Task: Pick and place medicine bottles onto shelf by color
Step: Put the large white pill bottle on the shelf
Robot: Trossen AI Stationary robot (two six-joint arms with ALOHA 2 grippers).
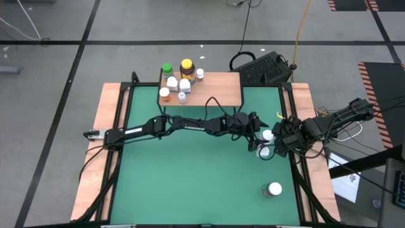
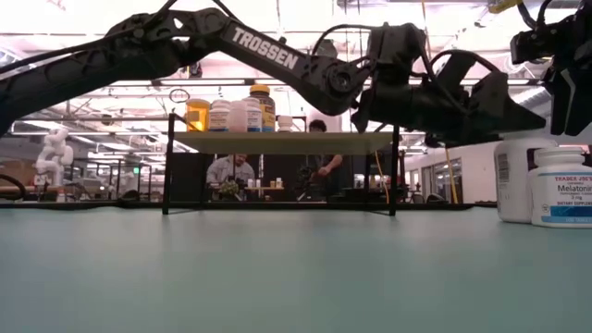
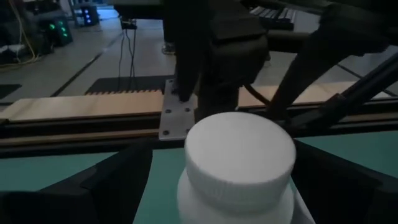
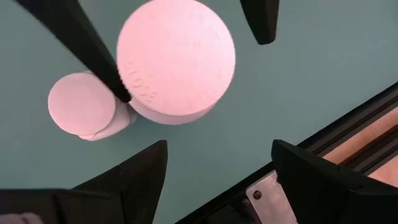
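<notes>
Seven or so bottles (image 1: 177, 79) already sit on the shelf (image 1: 218, 88), three remain on the counter (image 1: 190, 177), and I've got my left gripper (image 1: 261, 138) jaws wide around one white bottle (image 1: 267, 135), right gripper (image 1: 278, 147) jaws wide above.

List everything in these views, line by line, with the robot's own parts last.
shelf: one, light wood on black legs, at the mat's far edge
shelf bottles: about seven, mostly white, one green-capped, one amber with a yellow cap, one orange with a white cap; clustered at the shelf's left end
paired bottles: two, white-capped, side by side near the mat's right edge
lone bottle: one, white lid, near the front right corner
mat: one, green, in a wooden frame
keyboard: one, black, at the high view's right edge
people: two, in the room behind
left tool: open, fingers on either side of the larger paired bottle
right tool: open, empty, above the pair
</notes>
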